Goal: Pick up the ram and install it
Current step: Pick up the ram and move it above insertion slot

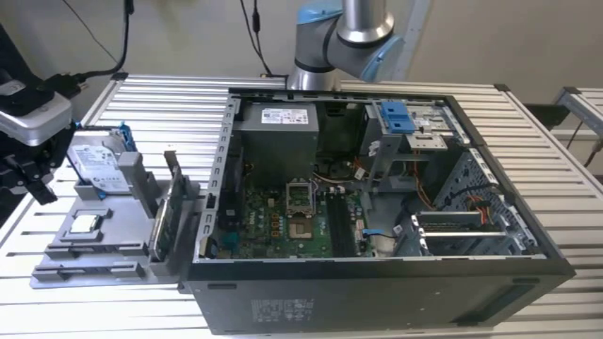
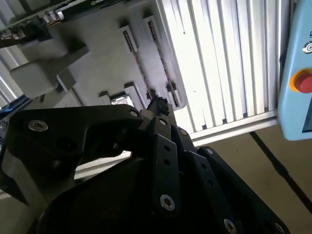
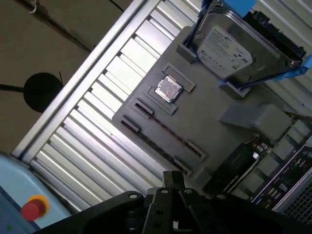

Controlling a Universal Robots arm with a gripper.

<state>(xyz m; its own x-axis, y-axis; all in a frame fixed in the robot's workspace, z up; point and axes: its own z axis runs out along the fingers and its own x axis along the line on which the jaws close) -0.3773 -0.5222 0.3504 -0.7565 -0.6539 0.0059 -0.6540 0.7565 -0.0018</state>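
A grey holder (image 1: 113, 212) lies on the table at the exterior view's left, beside the open computer case (image 1: 377, 205). A slim dark strip stands edge-on in one of the holder's long slots (image 3: 168, 130); it looks like the ram. The gripper (image 1: 38, 192) hangs at the far left of the exterior view, off the holder's outer side and apart from it. In both wrist views its black fingers meet at the tips (image 3: 172, 178) (image 2: 157, 104) with nothing seen between them, above the holder's slotted edge.
On the holder sit a silver hard drive with blue rails (image 3: 229, 46), a small square chip (image 3: 168, 89) and an upright green card (image 1: 162, 219). The motherboard (image 1: 282, 222) lies inside the case. A blue pendant with a red button (image 2: 302, 80) sits past the table's edge.
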